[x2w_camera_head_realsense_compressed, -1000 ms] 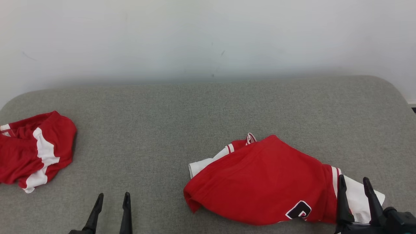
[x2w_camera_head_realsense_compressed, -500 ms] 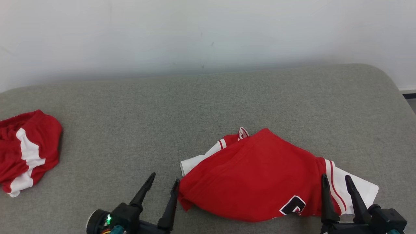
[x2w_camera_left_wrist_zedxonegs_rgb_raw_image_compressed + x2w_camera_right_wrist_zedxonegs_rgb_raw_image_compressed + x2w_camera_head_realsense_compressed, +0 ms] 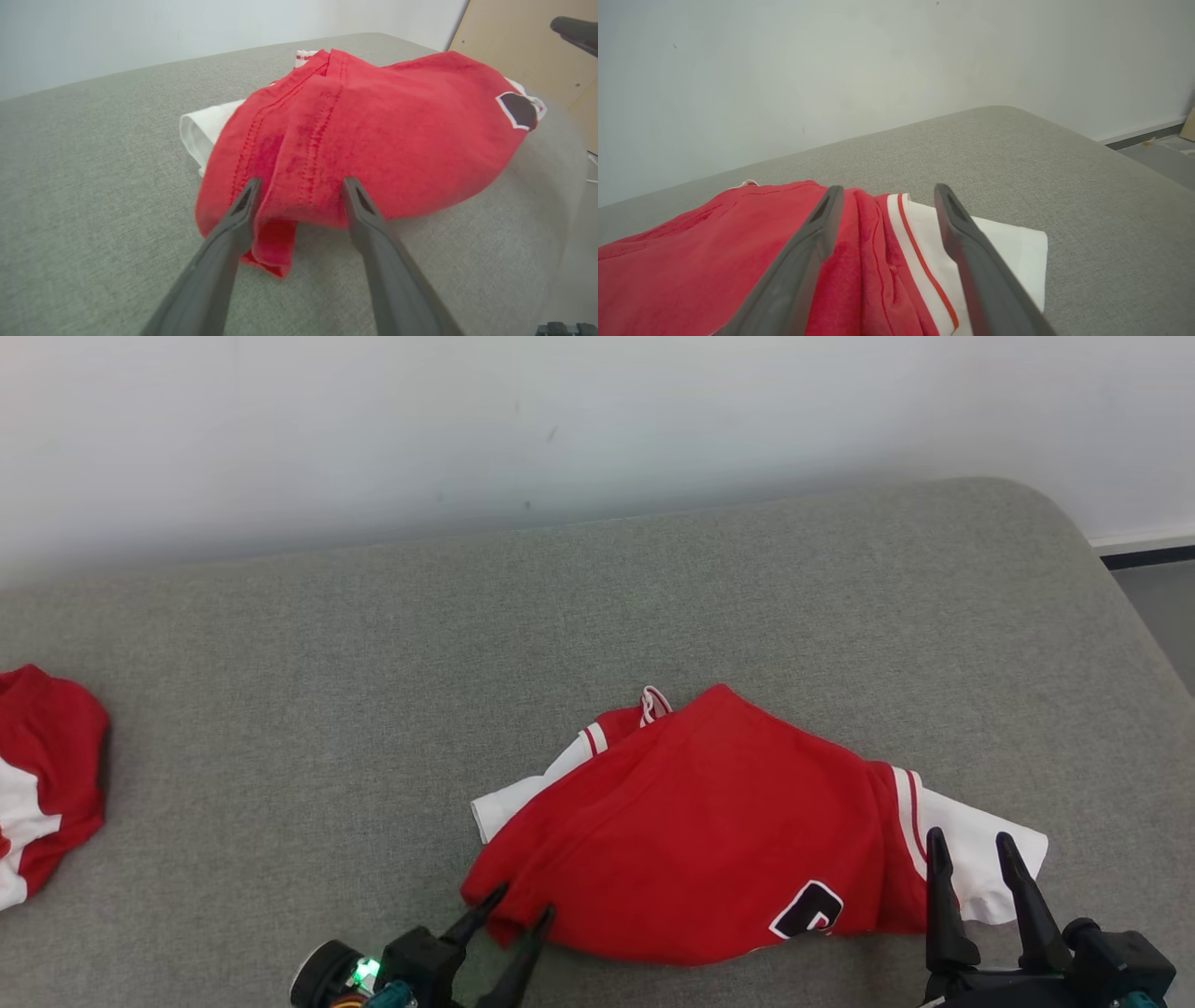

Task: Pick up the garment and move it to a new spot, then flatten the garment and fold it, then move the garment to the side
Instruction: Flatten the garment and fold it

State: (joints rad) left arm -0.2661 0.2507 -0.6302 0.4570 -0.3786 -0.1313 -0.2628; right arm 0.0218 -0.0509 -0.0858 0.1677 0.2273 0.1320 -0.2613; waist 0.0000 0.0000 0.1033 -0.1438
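We see the garment (image 3: pixel 709 831), a red top with white sleeves and red stripes, lying crumpled on the grey fabric worktop (image 3: pixel 373 663). It sits close to the front edge and right of the middle. A black patch outlined in white (image 3: pixel 808 907) shows on the part nearest the front edge. Our left gripper (image 3: pixel 516 907) is at the garment's front left corner. In the left wrist view its two dark fingers stand apart on either side of a stitched red fold, their tips against the cloth (image 3: pixel 373 130). The left gripper (image 3: pixel 302 184) is closing, not yet pinching anything. Our right gripper (image 3: pixel 971 840) is at the garment's right end, and it is spread open. In the right wrist view one finger lies over the red cloth (image 3: pixel 691 261) and the other over the white sleeve, with the striped band between them (image 3: pixel 887 189). Those fingers do not touch the fabric. A second red and white garment (image 3: pixel 47 775) lies bunched at the worktop's left edge, well apart from the first. A pale wall (image 3: pixel 560 411) runs along the far edge.
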